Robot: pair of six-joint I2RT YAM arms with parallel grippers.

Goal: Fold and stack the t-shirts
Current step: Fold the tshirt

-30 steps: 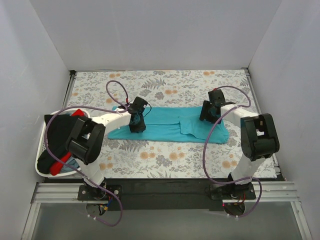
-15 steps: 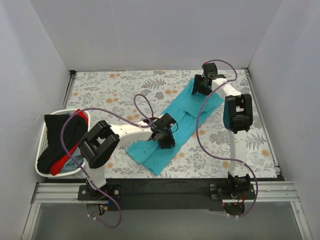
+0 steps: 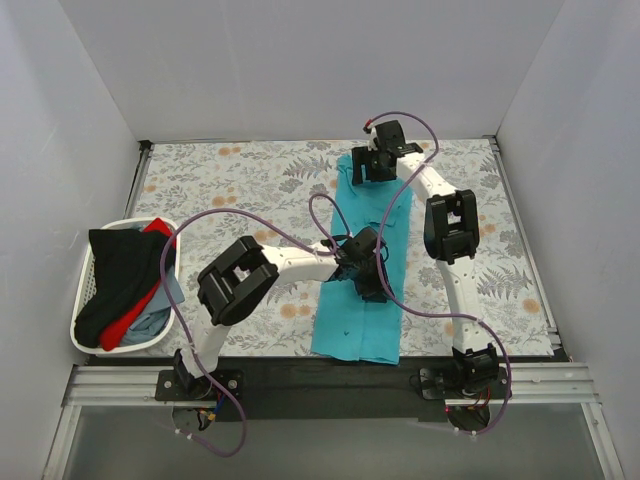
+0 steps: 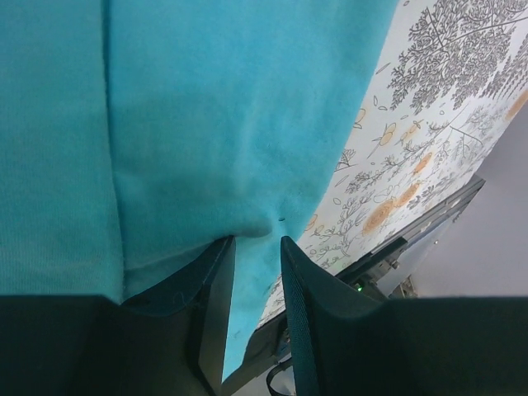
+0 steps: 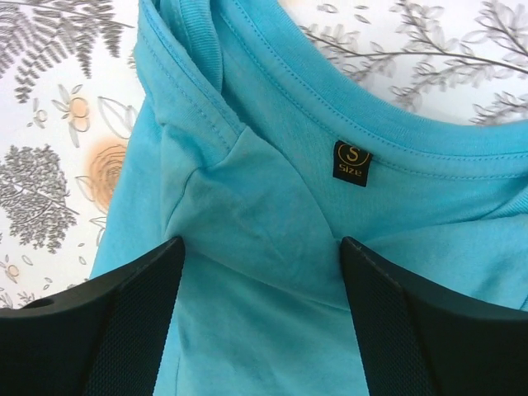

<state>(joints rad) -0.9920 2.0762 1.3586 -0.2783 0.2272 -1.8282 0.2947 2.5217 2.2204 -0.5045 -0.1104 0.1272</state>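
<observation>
A plain turquoise t-shirt (image 3: 356,332) lies lengthwise on the floral table, collar at the far end and hem at the near edge. My left gripper (image 3: 367,280) sits on its middle; in the left wrist view its jaws (image 4: 256,243) are slightly apart on the shirt (image 4: 206,107). My right gripper (image 3: 362,168) hovers at the collar end. In the right wrist view it (image 5: 262,247) stands open, wide apart, over rumpled cloth (image 5: 264,190) just below the size label (image 5: 352,162). More t-shirts, black (image 3: 120,275) and red (image 3: 125,322), fill the basket.
A white slatted basket (image 3: 135,348) stands at the near left of the table. White walls enclose the table on three sides. A black rail (image 3: 320,375) runs along the near edge. Purple cables loop above both arms.
The turquoise shirt swung from lying crosswise to lengthwise. The left gripper dragged its end to the right and a little toward the near edge, the right carried the collar far and left, then spread its jaws.
</observation>
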